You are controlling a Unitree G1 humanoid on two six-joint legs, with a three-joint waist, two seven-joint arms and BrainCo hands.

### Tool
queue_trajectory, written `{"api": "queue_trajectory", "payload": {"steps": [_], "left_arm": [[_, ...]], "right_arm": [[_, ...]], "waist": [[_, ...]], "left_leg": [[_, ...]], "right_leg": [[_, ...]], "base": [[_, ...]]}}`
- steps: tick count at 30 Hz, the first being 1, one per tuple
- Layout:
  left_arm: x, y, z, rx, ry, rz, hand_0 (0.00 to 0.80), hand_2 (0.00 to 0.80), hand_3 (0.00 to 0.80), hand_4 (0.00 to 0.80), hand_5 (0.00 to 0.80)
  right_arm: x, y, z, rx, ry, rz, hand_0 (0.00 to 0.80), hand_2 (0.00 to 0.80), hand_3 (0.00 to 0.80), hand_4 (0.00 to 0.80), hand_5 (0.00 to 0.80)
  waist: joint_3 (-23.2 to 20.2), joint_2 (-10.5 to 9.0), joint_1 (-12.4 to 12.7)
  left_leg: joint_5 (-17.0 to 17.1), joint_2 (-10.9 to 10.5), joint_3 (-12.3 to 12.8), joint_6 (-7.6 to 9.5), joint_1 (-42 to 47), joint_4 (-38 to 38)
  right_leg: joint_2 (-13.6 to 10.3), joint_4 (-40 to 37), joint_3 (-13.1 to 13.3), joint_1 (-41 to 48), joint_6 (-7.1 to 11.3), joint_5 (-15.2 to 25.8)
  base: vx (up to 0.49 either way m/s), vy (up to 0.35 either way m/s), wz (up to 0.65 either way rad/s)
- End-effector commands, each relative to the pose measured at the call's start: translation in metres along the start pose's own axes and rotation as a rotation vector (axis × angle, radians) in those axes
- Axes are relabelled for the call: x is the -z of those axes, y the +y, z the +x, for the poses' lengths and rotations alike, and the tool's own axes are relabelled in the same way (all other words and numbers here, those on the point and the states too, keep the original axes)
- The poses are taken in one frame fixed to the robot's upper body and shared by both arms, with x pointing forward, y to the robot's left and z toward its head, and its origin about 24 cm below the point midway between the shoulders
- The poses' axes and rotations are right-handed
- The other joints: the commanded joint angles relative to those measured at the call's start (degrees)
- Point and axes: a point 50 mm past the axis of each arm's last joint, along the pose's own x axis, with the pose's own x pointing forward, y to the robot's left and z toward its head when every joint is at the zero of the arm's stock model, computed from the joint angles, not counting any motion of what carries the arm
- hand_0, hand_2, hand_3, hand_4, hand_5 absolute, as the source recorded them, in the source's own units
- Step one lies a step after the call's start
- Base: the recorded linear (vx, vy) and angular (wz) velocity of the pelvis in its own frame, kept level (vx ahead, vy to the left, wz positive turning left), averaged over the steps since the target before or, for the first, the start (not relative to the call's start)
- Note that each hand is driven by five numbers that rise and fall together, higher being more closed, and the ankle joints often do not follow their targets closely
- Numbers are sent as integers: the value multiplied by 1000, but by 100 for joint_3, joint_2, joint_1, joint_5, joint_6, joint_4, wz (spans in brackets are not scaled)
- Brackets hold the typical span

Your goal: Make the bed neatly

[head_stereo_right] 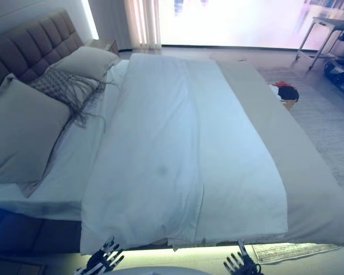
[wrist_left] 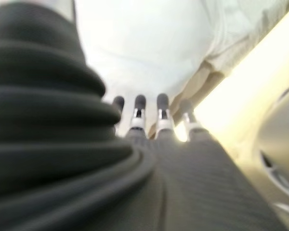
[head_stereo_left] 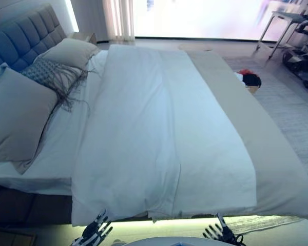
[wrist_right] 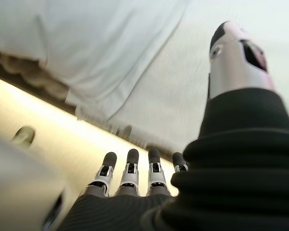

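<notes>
Bright window light fills the far side of a bedroom, and the bed takes up nearly all of my head view. Its white duvet lies spread along the mattress, hanging over the near edge right in front of me, with a beige cover showing beside it toward the foot. At the head, by the tufted headboard, sit a large grey pillow, a fringed cushion and a smaller pillow. A basket of clothes stands on the floor beyond the foot of the bed.

Both hands hang low below the near edge, holding nothing: my left hand and my right hand each have fingers straight and spread.

I judge the next step is squaring the near hem. To do it well I would raise both hands together, grip the hem at even spacing and pull gently so the overhang sits level
</notes>
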Motion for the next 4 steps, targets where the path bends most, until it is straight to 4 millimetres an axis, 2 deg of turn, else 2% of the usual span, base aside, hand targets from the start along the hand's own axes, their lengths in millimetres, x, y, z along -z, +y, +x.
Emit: {"api": "queue_trajectory", "payload": {"steps": [1, 4], "left_arm": [[6, -20, 10, 0, 20, 85, 0, 0, 0, 0, 0], [8, -25, 11, 6, 22, 129, 0, 0, 0, 0, 0]], "right_arm": [[1, 11, 4, 0, 9, -40, 0, 0, 0, 0, 0], [1, 15, 6, -7, 1, -63, 0, 0, 0, 0, 0]], "waist": [[91, 265, 61], [97, 275, 57]], "left_leg": [[-534, -194, 58, 357, 261, 0], [-536, -199, 47, 367, 296, 0]], "right_leg": [[220, -372, -25, -176, -170, 633], [234, -358, -9, -146, -183, 619]], "base": [[66, -22, -4], [39, -14, -6]]}}
